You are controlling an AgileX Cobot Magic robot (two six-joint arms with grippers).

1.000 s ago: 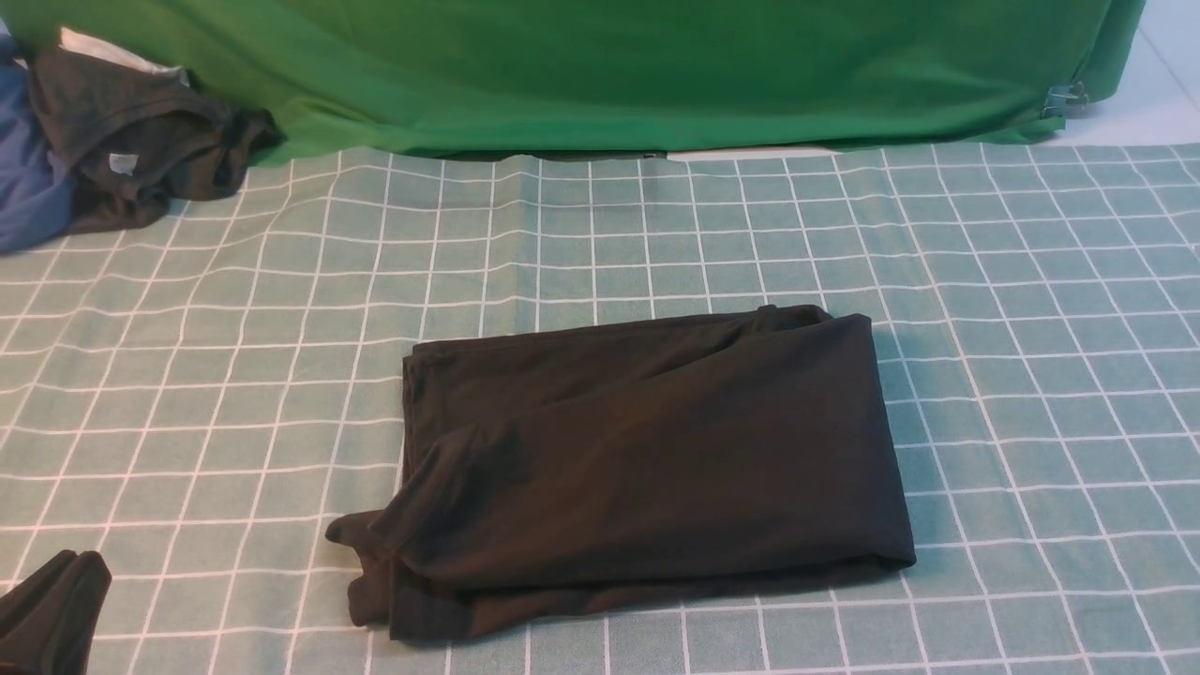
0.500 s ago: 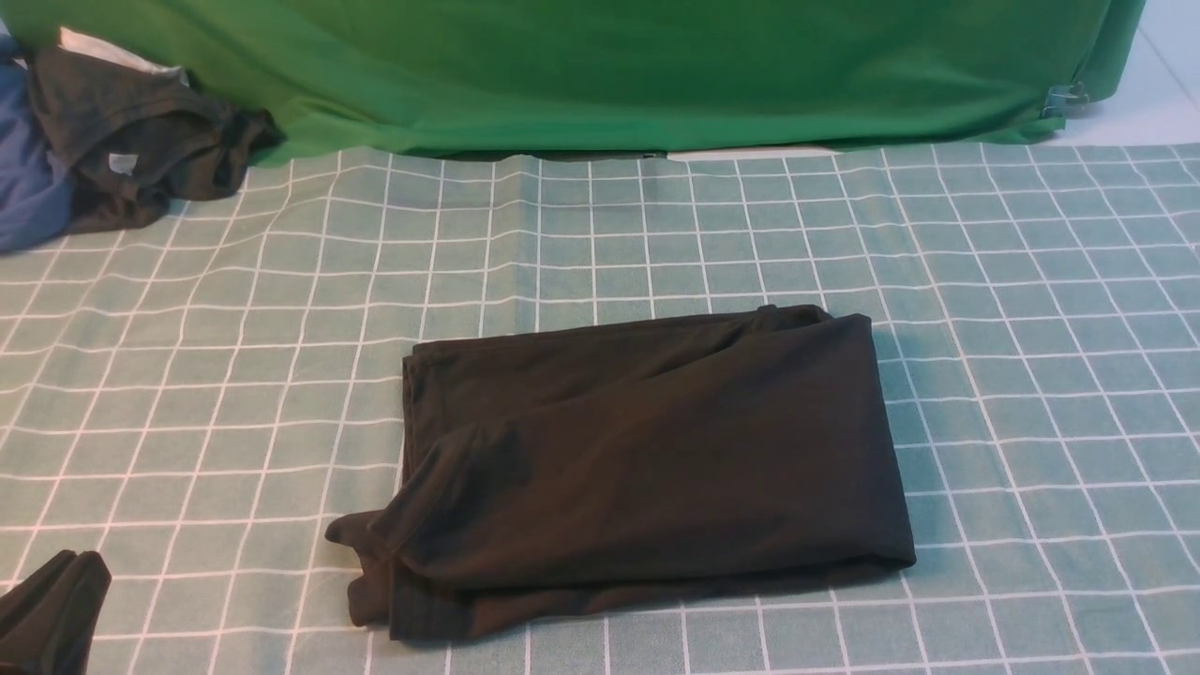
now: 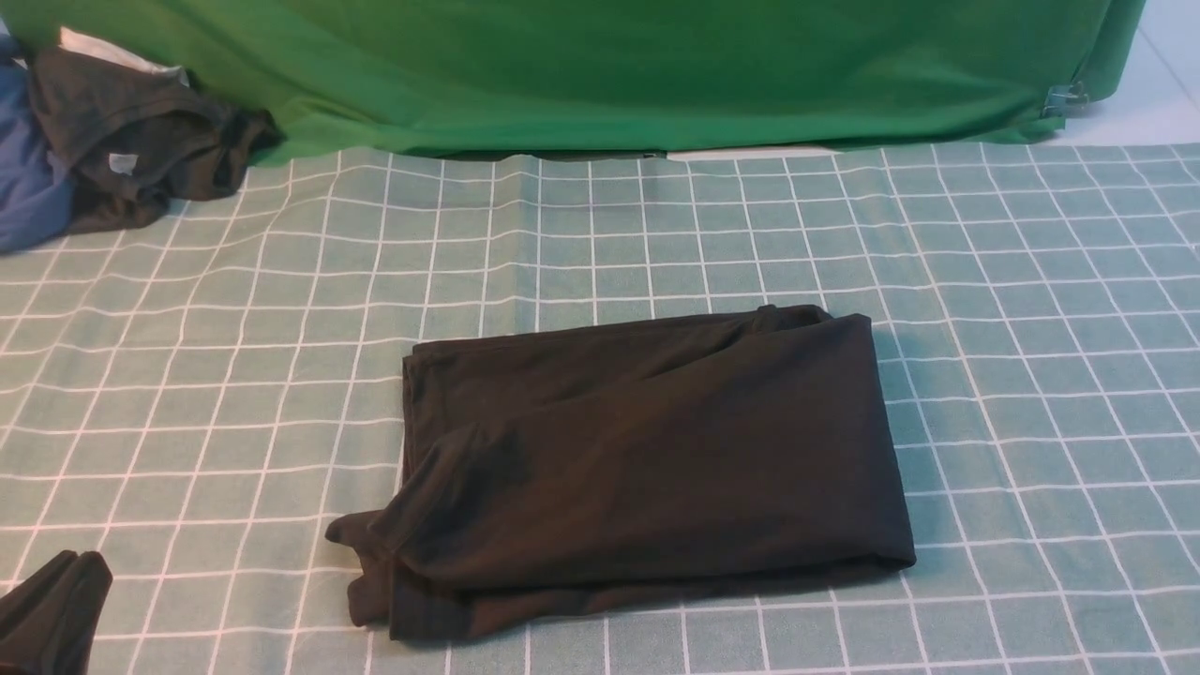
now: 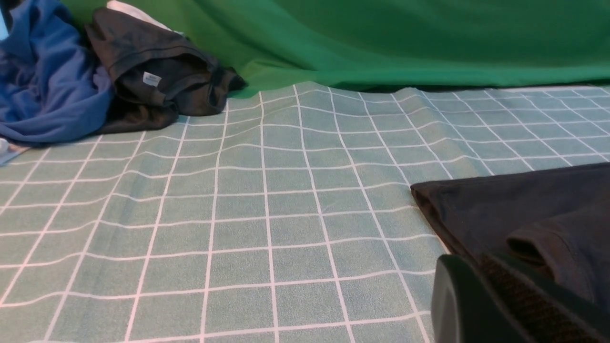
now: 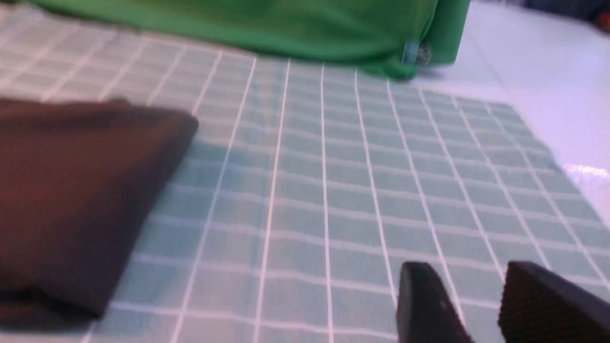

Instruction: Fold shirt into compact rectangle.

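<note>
The shirt [image 3: 647, 459] lies folded into a rough black rectangle in the middle of the checked tablecloth. A sleeve [image 3: 375, 553] sticks out at its near left corner, and its print is hidden. My left gripper [image 3: 52, 609] shows as a dark tip at the near left edge, well left of the shirt. In the left wrist view the left gripper [image 4: 476, 269] is shut on nothing, with the shirt's edge [image 4: 500, 209] just beyond it. My right gripper [image 5: 464, 274] is open and empty over bare cloth, to the right of the shirt [image 5: 71, 200]. It is out of the front view.
A dark grey garment with a small tag [image 3: 141, 141] and a blue cloth [image 3: 23, 187] are piled at the far left. A green backdrop [image 3: 609, 66] drapes along the far edge. The tablecloth [image 3: 1031, 281] ends on a white surface [image 5: 548, 85] at the right.
</note>
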